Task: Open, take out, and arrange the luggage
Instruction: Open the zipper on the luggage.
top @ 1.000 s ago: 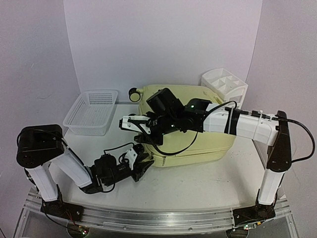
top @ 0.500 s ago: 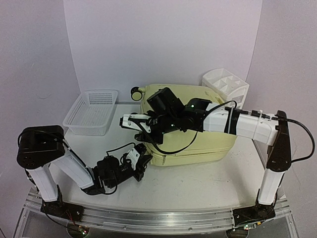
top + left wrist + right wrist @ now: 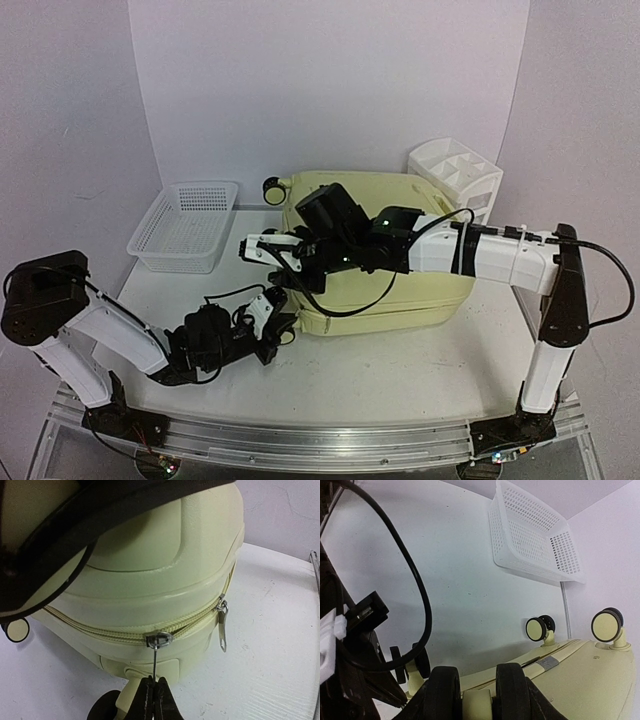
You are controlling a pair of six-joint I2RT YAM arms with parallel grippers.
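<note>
The luggage [image 3: 430, 285] lies flat on the table [image 3: 400, 380], in the middle and reaching toward the back edge, one cream wheel [image 3: 270, 188] sticking out at its back left corner. The left arm lies low along the front left part of the table, and the left gripper [image 3: 153, 681] sits just off the suitcase's front left corner. Its fingers [image 3: 147, 700] are pressed together, pinching the thin metal zipper pull [image 3: 155, 662] that hangs from a slider [image 3: 159, 639] on the zip running round that corner. A second slider [image 3: 222, 605] sits farther along the same zip, its tab hanging free against the shell. The right arm reaches from the right side of the table across the top of the suitcase to its left edge. In the right wrist view, the right gripper [image 3: 477, 685] has its two black fingers [image 3: 512, 690] standing partly apart, one on either side of a cream part of the suitcase that fills the gap between them, so it looks closed onto that part. Which part it is cannot be told. A white mesh basket [image 3: 185, 225] stands near the back left corner of the table, well apart from the suitcase. A white drawer organizer [image 3: 455, 172] stands at the back right corner, just behind the suitcase's back right corner.
</note>
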